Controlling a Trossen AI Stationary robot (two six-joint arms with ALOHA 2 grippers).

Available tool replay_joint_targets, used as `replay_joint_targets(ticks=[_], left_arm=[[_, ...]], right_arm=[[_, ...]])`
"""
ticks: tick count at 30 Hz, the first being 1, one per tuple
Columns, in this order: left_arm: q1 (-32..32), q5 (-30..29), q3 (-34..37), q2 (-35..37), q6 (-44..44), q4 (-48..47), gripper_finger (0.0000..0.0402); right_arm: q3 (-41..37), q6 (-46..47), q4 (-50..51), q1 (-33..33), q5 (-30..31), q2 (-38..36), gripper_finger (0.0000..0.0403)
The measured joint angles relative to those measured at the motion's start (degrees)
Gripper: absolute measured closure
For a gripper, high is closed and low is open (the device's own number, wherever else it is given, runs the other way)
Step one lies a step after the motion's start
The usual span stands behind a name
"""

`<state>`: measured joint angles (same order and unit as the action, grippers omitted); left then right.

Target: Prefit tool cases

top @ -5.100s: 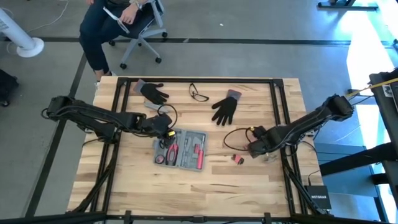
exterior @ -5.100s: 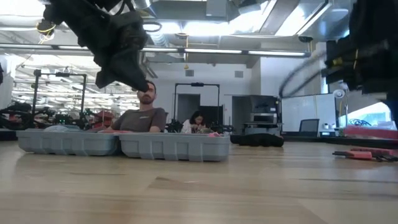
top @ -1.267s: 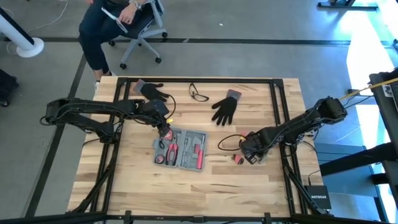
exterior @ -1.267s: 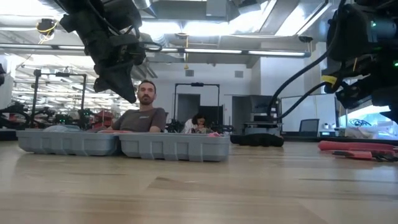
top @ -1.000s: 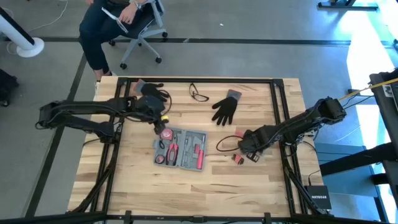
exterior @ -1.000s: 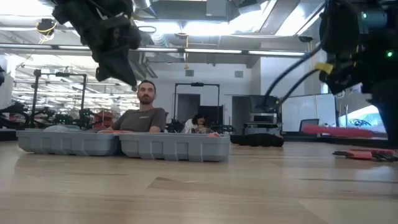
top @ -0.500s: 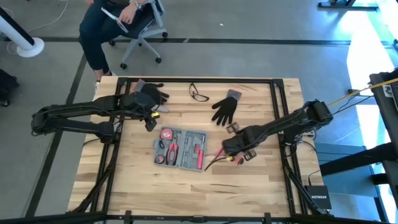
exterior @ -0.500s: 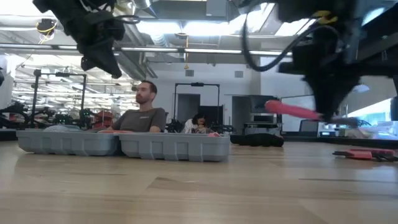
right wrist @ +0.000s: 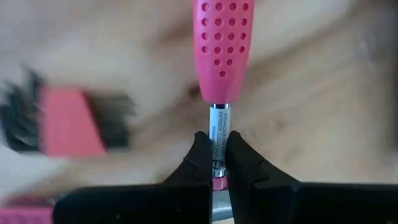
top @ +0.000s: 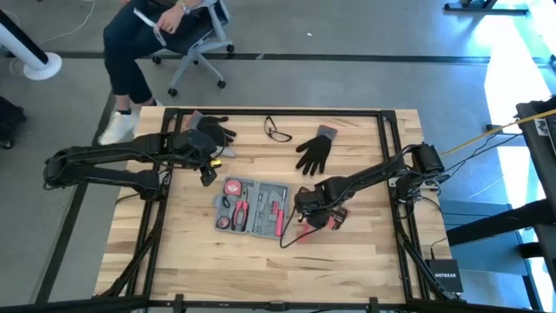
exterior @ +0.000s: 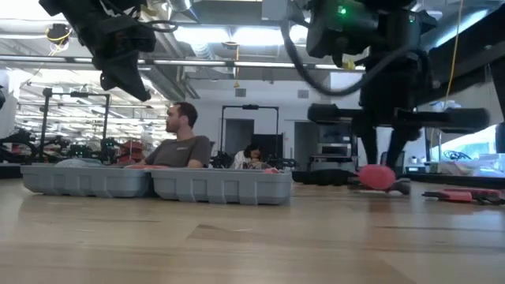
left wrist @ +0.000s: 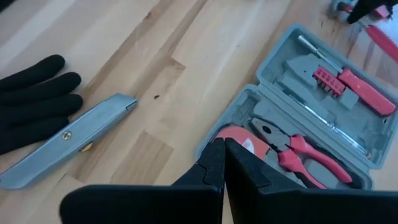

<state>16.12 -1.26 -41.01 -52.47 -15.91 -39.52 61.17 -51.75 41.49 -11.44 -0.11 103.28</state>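
Note:
The open blue-grey tool case (top: 253, 209) lies flat on the table's middle, with pliers and pink-handled tools in its recesses (left wrist: 311, 106). My right gripper (top: 309, 209) stands just right of the case, shut on a pink-handled tool (top: 298, 231) with a silver shaft. In the low view the tool's pink end (exterior: 377, 177) hangs just above the tabletop. My left gripper (top: 208, 176) is shut and holds nothing, raised left of the case's far left corner (left wrist: 222, 163). My right gripper pinches the tool's silver shaft (right wrist: 216, 140) between its two fingers, just behind the dotted pink handle (right wrist: 221, 50). The fingers come from above, pointing down, and lie across the shaft. The tool looks roughly level and lifted clear of the table.
A grey utility knife (left wrist: 68, 140) and a black glove (top: 214, 130) lie far left. A second glove (top: 314, 152) and glasses (top: 276, 130) lie at the back. A small red thing (top: 335, 219) lies right of my right gripper. A person sits beyond the far edge.
My right gripper has gone toward the table's left edge, up to the case, carrying the pink-handled tool; its wrist has rolled, and the tool has swung about and come lower. My left gripper has drawn back from the case toward the left edge, still shut.

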Motion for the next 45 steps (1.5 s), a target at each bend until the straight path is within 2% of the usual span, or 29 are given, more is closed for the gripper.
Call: replay_joint_targets(ticks=[3, 7, 12, 16, 19, 22, 26, 28, 30, 32, 34, 37, 39, 41, 45], left_arm=[[0.0, 0.0, 0.0, 0.0, 0.5, -0.5, 0.0401], [0.0, 0.0, 0.0, 0.0, 1.4, -0.4, 0.0401], [0.0, 0.0, 0.0, 0.0, 1.4, -0.5, 0.0401], [0.0, 0.0, 0.0, 0.0, 1.7, -0.5, 0.0401], [0.0, 0.0, 0.0, 0.0, 1.7, -0.5, 0.0401], [0.0, 0.0, 0.0, 0.0, 1.4, -0.6, 0.0401], [0.0, 0.0, 0.0, 0.0, -0.2, -0.6, 0.0401], [0.0, 0.0, 0.0, 0.0, -1.5, -0.6, 0.0401], [0.1, 0.1, 0.0, 0.0, -2.1, -0.6, 0.0401], [0.2, 0.1, 0.0, 0.0, -2.2, -0.6, 0.0401], [0.2, 0.0, 0.0, 0.0, -3.0, -0.5, 0.0401], [0.2, 2.0, 0.0, 0.0, -2.5, -0.6, 0.0401], [0.2, 5.1, 0.0, -0.1, -0.2, -0.6, 0.0402], [0.2, 7.8, 0.0, -0.1, 1.8, -1.0, 0.0401], [0.2, 8.8, 0.0, -0.2, 6.0, -3.5, 0.0402]], right_arm=[[0.0, 4.5, -2.3, -0.2, -1.5, 0.0, 0.0352], [0.0, 9.0, -5.1, -0.2, 2.0, 0.0, 0.0301], [0.0, 10.8, -3.5, -0.1, 3.1, 0.0, 0.0252], [0.9, 11.1, -0.7, -0.2, 7.1, -0.4, 0.0227], [5.1, 11.2, 5.6, -0.1, 7.5, -0.4, 0.0214], [11.0, 12.2, 11.8, 0.0, 4.3, -0.4, 0.0209], [19.5, 18.9, 16.2, 0.0, 1.4, -0.5, 0.0208], [22.0, 31.2, 15.8, 0.7, -0.7, -0.5, 0.0208], [22.8, 50.2, 14.2, 1.9, -4.4, -0.6, 0.0208], [21.7, 68.9, 13.0, 2.3, -5.1, -0.6, 0.0208], [19.8, 88.6, 11.0, 2.1, -3.0, -0.4, 0.0208], [16.8, 119.6, 4.6, 0.6, -3.1, 0.4, 0.0207], [16.1, 133.8, 0.9, -0.9, -1.0, 1.6, 0.0207], [16.1, 146.9, 2.3, -2.4, 1.6, 3.0, 0.0207], [16.0, 171.5, 2.8, -5.4, 7.3, 5.3, 0.0207]])
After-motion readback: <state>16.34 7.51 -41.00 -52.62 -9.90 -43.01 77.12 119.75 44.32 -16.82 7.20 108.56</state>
